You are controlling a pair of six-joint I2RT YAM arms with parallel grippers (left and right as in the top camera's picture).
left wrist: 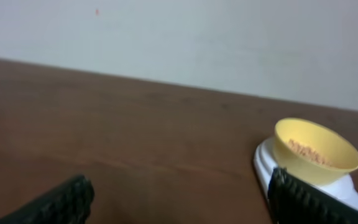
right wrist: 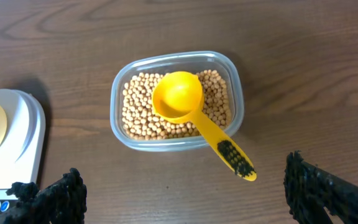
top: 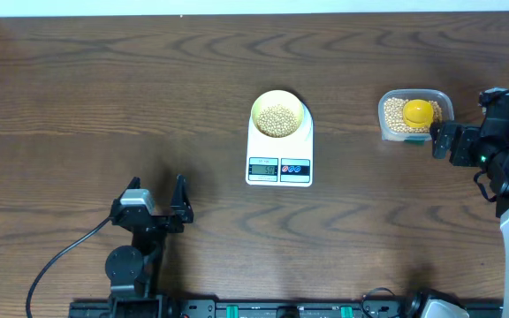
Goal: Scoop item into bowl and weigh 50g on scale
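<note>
The right hand (right wrist: pixel 182 183) is spread wide and grips nothing. Just ahead of it stands a clear tub (right wrist: pixel 118 93) of beans (right wrist: pixel 138 106), and a yellow scoop (right wrist: pixel 178 96) rests on them, its cup bare and its handle poking over the rim toward the gap between the fingers. The scale (top: pixel 279 152) lies further off, beyond the tub on that hand's left.

The left hand (top: pixel 157 196) is likewise spread and empty. The scale is ahead of it and off to its right, well apart, with the pale-yellow bowl (top: pixel 278 113) sitting on the platform and holding a layer of beans.

One bowl, one scale, one tub, one scoop, two hands; the beans are too many to count. The scale's display is lit, its digits too small to read.

The counter (top: pixel 104 88) is dark brown wood grain, with a pale wall behind its far edge
</note>
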